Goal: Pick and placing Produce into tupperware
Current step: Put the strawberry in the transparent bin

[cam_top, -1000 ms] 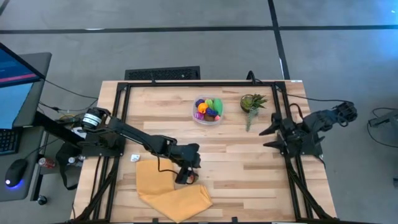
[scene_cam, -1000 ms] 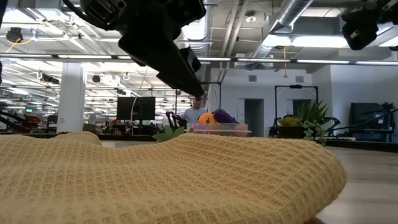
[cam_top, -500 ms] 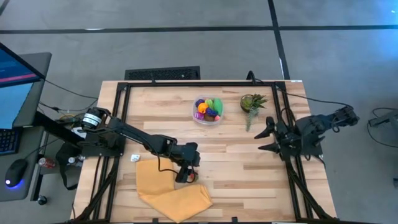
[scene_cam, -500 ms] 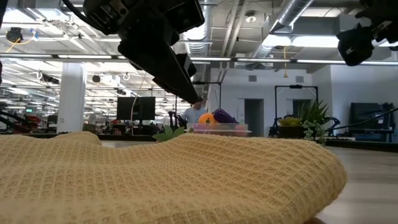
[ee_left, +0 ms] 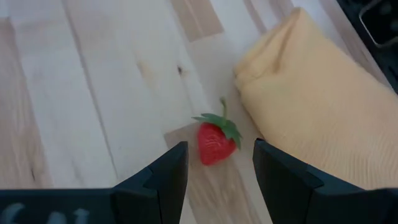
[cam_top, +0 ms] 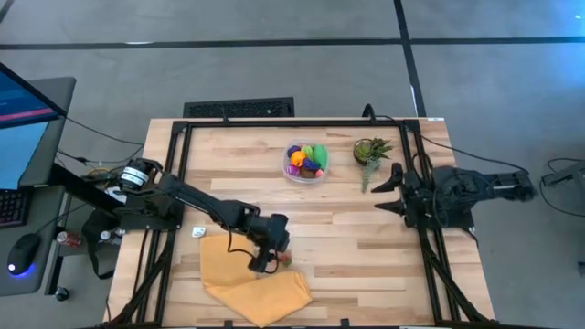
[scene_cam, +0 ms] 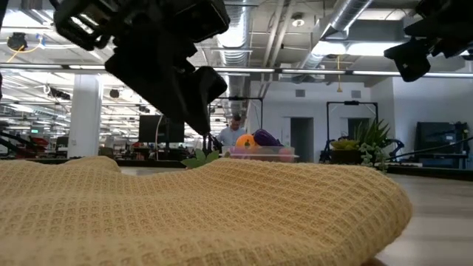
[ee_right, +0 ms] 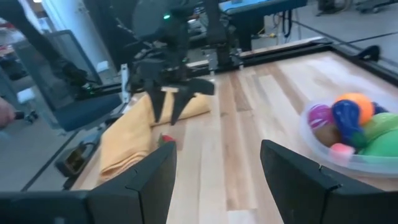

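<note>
Brimming tupperware of colourful produce, strawberry outside.

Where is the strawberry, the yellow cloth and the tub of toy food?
strawberry (ee_left: 215,144), left wrist view, on its red body.
yellow cloth (cam_top: 239,277), high view, on its middle.
tub (cam_top: 304,176), high view, on its near rim.

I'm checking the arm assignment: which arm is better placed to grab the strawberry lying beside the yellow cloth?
Left. The left gripper hangs open right over the strawberry, next to the yellow cloth. The right gripper waits far off at the table's right edge, near the potted plant.
</note>
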Controlling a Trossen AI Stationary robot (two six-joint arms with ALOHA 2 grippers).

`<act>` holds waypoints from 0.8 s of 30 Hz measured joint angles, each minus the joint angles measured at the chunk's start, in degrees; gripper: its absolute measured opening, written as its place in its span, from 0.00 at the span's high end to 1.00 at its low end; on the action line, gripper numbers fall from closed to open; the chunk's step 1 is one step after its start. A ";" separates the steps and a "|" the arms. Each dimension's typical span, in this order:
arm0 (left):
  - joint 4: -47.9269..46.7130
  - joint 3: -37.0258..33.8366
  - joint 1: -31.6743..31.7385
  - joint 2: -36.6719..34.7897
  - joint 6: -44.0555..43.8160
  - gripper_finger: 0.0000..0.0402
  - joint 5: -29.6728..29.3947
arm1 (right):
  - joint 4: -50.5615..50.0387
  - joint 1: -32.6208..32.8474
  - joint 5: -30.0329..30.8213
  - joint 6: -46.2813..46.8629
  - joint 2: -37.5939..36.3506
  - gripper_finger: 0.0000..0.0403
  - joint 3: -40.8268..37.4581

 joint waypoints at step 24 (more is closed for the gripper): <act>-0.71 0.00 -2.27 0.00 15.23 0.58 -5.29 | 0.95 -8.19 -4.48 -1.65 7.15 0.37 0.00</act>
